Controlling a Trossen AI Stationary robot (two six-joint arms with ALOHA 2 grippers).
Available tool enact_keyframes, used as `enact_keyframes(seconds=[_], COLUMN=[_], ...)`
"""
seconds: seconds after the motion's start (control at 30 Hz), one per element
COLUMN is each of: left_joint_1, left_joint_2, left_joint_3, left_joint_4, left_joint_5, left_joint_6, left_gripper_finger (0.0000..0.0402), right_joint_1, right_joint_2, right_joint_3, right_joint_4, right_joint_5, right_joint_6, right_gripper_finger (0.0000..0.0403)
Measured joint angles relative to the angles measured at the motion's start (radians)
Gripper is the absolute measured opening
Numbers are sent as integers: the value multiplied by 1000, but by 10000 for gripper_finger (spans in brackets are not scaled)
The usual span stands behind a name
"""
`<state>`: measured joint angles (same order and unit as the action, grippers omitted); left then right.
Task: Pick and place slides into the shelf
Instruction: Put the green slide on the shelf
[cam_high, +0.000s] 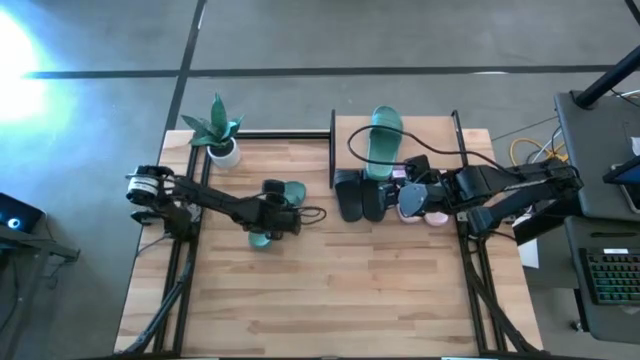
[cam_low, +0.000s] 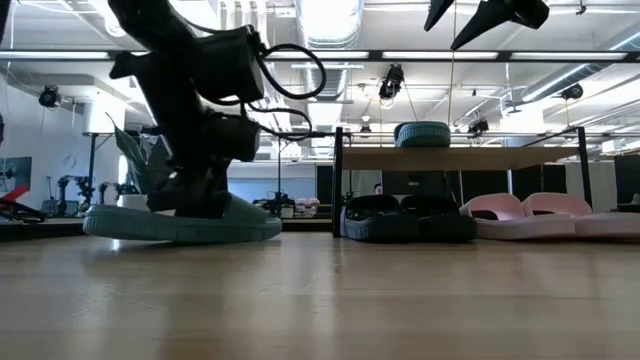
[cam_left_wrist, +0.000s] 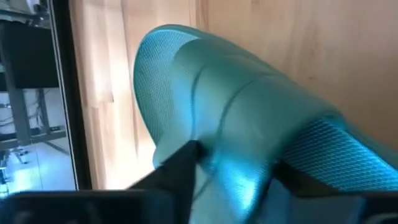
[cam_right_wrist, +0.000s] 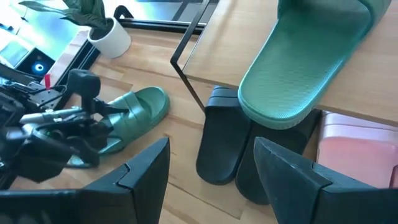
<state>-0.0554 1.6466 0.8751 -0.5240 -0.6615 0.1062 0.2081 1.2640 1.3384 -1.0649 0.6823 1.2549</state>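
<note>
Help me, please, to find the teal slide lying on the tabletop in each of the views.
High view: left of centre, under the left gripper, teal slide.
Low view: at left, on the table.
Left wrist view: fills the middle.
Right wrist view: lower left.
Shared landmark: the potted plant, except in the left wrist view.

Left pincer (cam_high: 268, 222) reaches low over the table; right pincer (cam_high: 408, 195) hangs open.

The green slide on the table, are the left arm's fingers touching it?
Touching. The left wrist view shows both fingers pressed against the green slide's strap.
</note>
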Motion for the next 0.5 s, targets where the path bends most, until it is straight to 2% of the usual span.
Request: enact_keyframes(seconds=[0.1, 0.17, 0.27, 0.37, 0.5], left_joint_1=[26, 37, 38, 30, 27], left_joint_2=[0, -6, -28, -73, -147], left_joint_3=[7, 21, 73, 174, 342], left_joint_4=[-3, -25, -112, -241, -367], left_joint_5=[23, 48, 60, 69, 47], left_joint_6=[13, 12, 6, -46, -126], left_gripper_finger=[38, 11, 5, 2, 1], right_joint_1=[0, 0, 1, 1, 17], right_joint_2=[0, 0, -4, -21, -74], right_joint_3=[0, 0, 10, 29, 64], right_joint_4=[0, 0, -2, -3, -4], right_joint_5=[-1, -8, -8, 4, 86], right_joint_6=[0, -5, -13, -48, -88], right_gripper_finger=[224, 224, 224, 224, 224])
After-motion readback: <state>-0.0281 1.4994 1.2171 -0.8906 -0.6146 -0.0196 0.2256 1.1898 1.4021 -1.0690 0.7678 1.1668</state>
